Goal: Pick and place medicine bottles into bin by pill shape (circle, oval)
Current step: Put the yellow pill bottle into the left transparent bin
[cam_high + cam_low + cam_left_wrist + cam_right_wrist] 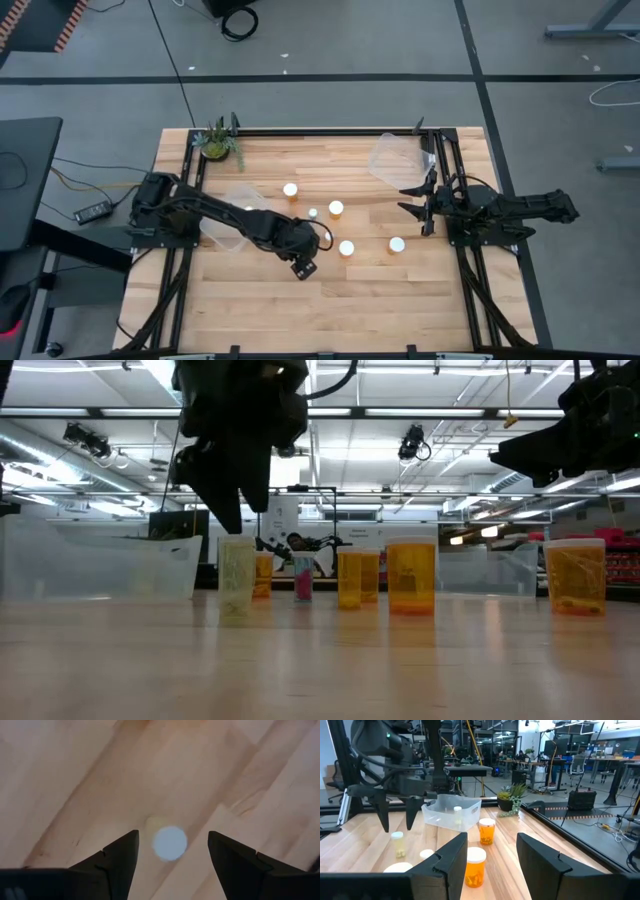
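By left arm – clear bin (pixel 451 812) w/ 1 bottle (pixel 457 810) | other bin (pixel 396 157) – contents unclear

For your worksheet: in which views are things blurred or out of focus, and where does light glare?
Left wrist view: the white cap between the left gripper fingers is a soft, unfocused disc. Low view: the table near the camera is blurred, and the ceiling lights glare. High view: evenly lit, bottle caps bright. Right wrist view: sharp.
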